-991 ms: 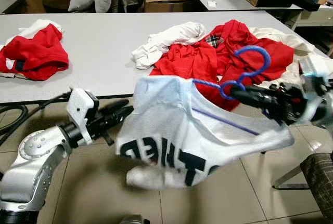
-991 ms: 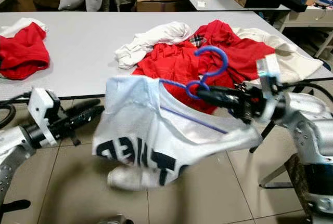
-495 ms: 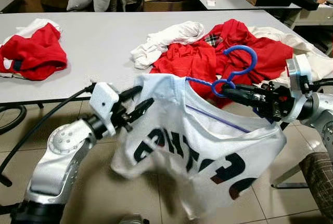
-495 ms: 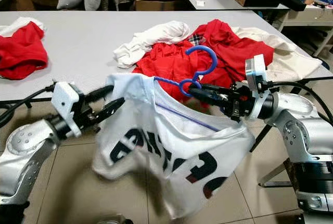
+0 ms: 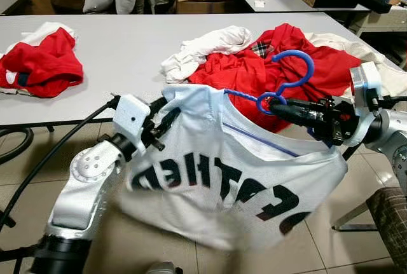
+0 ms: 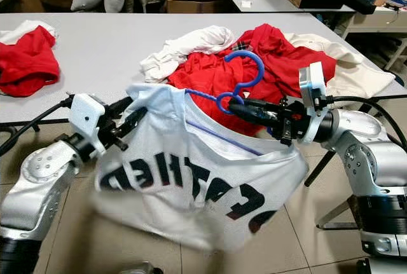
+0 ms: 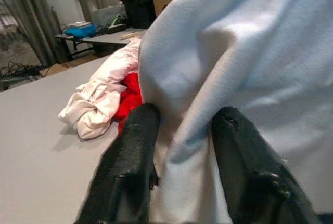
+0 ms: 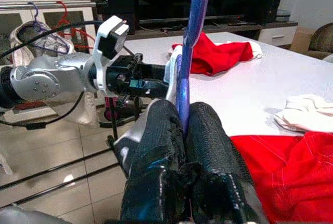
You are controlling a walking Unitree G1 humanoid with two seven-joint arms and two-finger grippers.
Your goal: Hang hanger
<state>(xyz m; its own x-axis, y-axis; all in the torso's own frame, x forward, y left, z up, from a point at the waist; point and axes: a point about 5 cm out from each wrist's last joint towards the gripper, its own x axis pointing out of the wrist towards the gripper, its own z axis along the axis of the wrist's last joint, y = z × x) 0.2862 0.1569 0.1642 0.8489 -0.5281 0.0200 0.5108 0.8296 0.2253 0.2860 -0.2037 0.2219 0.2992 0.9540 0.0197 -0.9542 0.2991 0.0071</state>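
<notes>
fingers of our right gripper [image 6: 249,110] are pressed together on the thin blue hanger [image 6: 238,82], just below its curled hook, which stands up in front of the clothes pile [image 5: 267,64]. in the right wrist view the rough black pads [image 8: 161,130] pinch the blue shaft between them. our left gripper [image 5: 166,120] is open around the shirt [image 5: 235,178] at its shoulder edge; the left wrist view shows soft, pale fleecy cloth bunched between the two fingers [image 7: 136,130]. the shirt hangs on the hanger, held in the air between our arms, just in front of the grey table [image 5: 121,51]. it is white with bold black block letters, seen mirrored. half a second ago it sagged in folds; now it is spread wide and flat, the lettering readable across it. a red and white garment [image 5: 41,61] lies apart at the table's left.
</notes>
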